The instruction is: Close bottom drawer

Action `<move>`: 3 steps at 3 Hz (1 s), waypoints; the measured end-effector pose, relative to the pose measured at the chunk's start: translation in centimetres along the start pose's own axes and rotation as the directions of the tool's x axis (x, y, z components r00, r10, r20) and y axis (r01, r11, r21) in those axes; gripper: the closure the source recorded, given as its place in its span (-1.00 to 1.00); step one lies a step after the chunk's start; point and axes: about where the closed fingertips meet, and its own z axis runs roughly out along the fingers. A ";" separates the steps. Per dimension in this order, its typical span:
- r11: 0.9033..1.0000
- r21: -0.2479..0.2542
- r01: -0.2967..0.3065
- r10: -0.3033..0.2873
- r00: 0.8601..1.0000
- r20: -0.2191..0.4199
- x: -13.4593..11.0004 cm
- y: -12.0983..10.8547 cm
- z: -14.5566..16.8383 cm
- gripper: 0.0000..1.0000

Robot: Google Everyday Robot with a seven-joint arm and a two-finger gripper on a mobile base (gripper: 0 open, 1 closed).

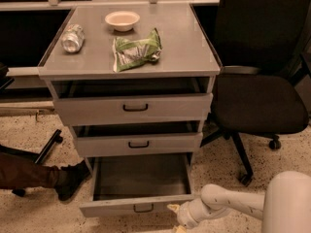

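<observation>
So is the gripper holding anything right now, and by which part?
Nothing visibly held. The gripper is at the bottom drawer front panel, right of its handle, not on it.

White, rounded arm (233,202) — yellowish claw (175,211) at bottom drawer (112,209) front.
</observation>
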 end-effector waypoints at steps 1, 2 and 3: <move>0.999 0.038 -0.024 0.023 0.999 0.026 1.3 -1.9 1.0 -1.00; 0.995 0.093 -0.037 0.032 0.998 0.052 2.7 -5.0 2.7 -1.00; 0.991 0.134 -0.003 -0.002 0.999 0.037 2.8 -7.5 4.7 -1.00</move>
